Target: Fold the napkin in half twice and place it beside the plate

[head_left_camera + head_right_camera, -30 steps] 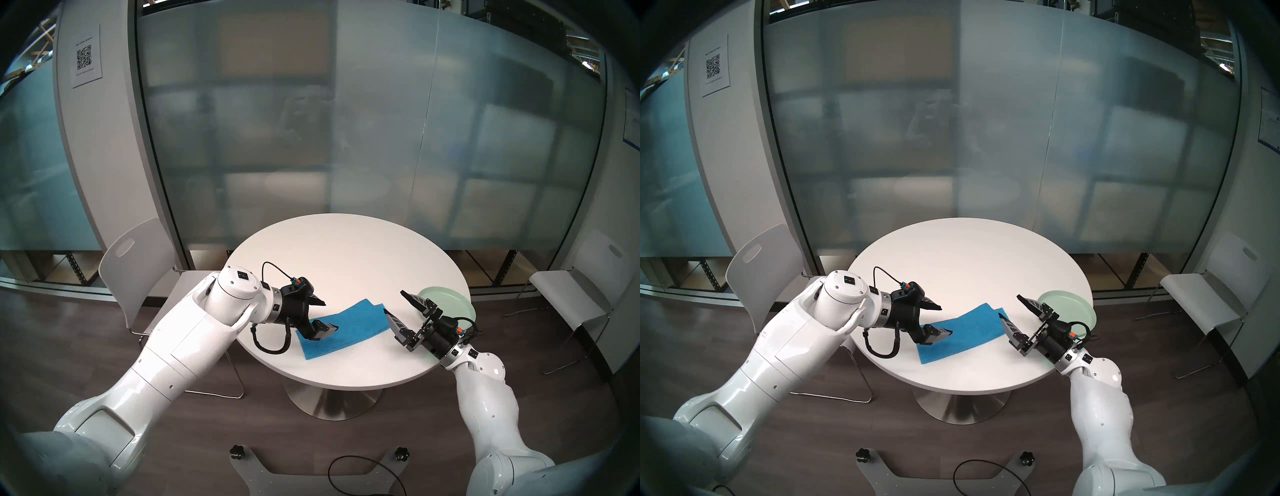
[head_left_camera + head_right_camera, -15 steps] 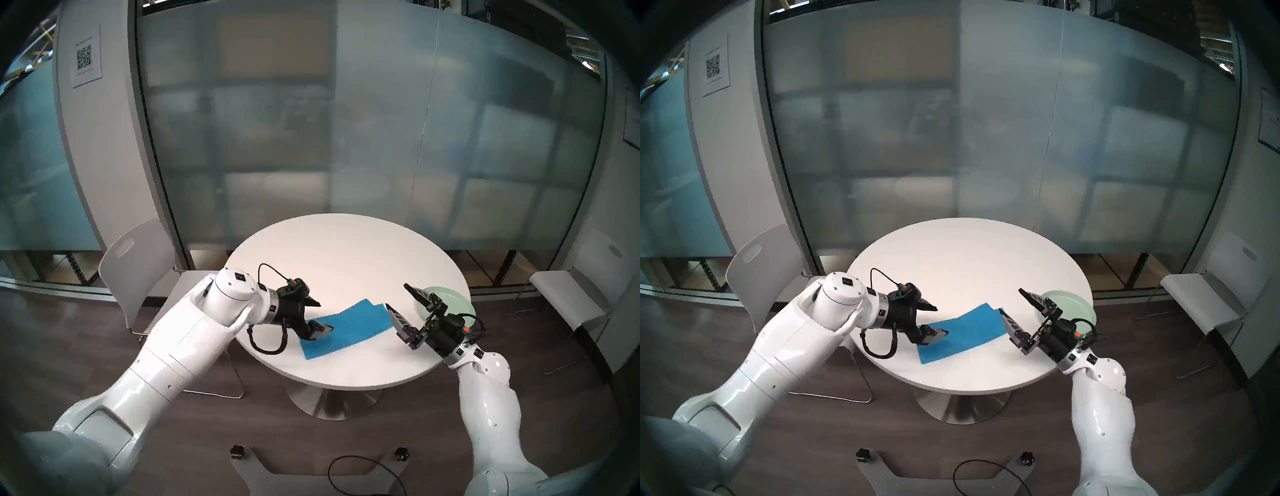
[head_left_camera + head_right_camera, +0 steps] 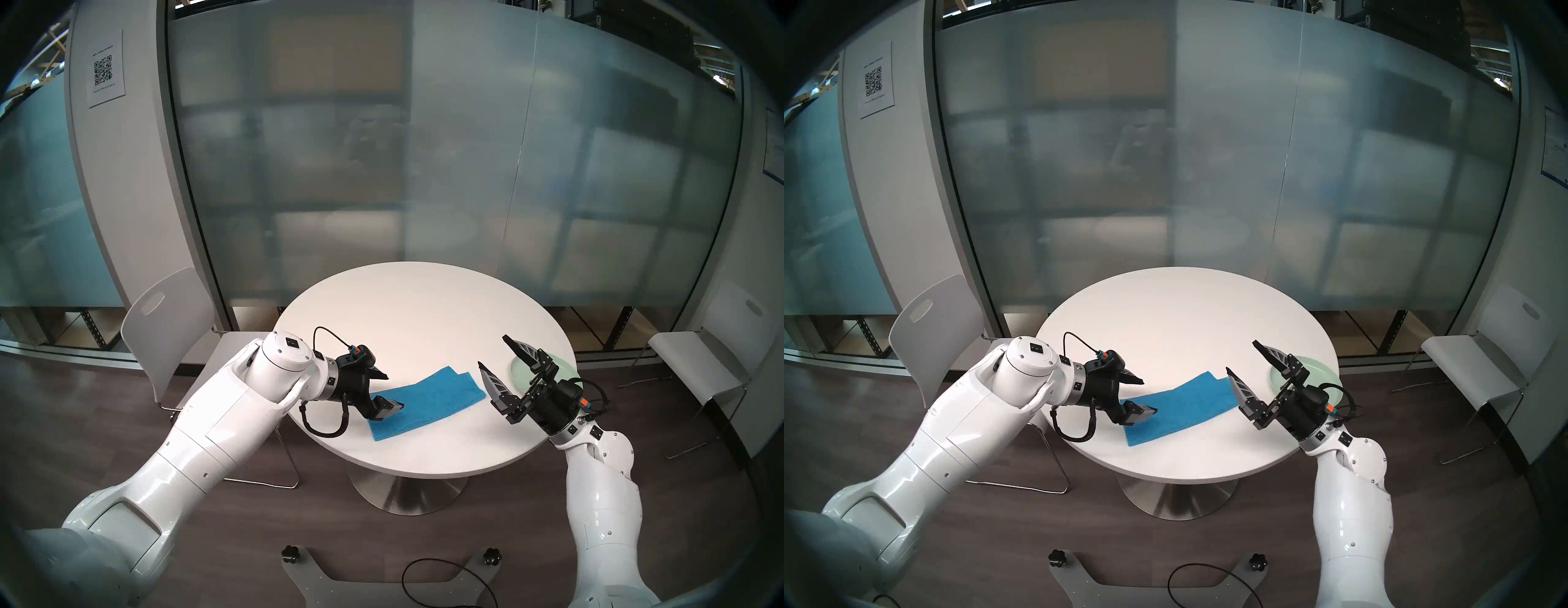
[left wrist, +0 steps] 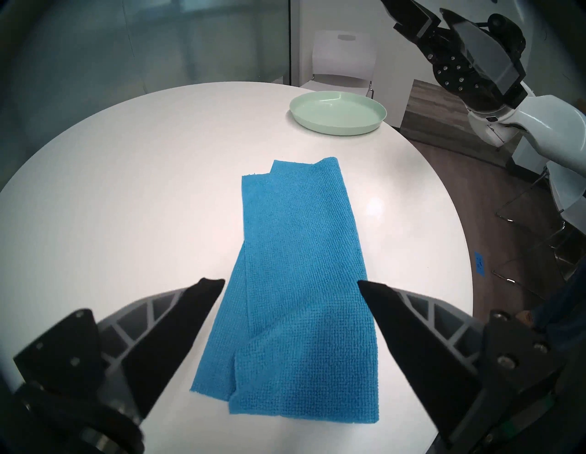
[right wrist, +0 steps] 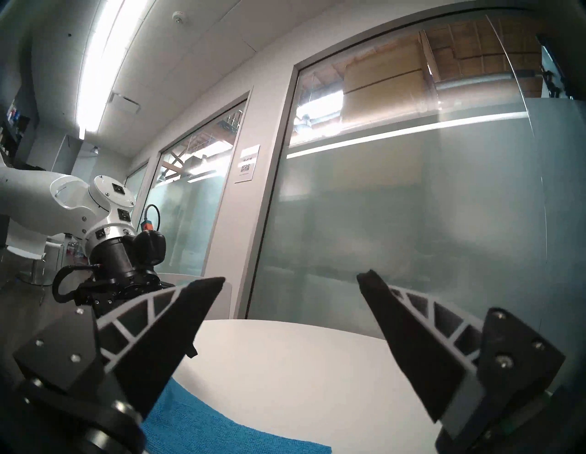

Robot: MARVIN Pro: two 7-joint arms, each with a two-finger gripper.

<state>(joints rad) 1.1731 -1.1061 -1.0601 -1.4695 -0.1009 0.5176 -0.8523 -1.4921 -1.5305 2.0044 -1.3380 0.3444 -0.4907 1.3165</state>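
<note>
One fold is in: the blue napkin (image 4: 298, 285) lies as a long strip under the spread left gripper (image 4: 291, 282). Also spread and empty, the right gripper (image 3: 496, 352) has lifted off its far end; the mint-green plate (image 4: 338, 111) sits beyond.

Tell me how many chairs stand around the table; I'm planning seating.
At least 3 in view. One white chair stands left of the round table, at least two more to its right. Others may be out of view.

The right end effector (image 3: 492, 352) has lifted and drawn back from the napkin (image 3: 424, 397), jaws spread.
</note>
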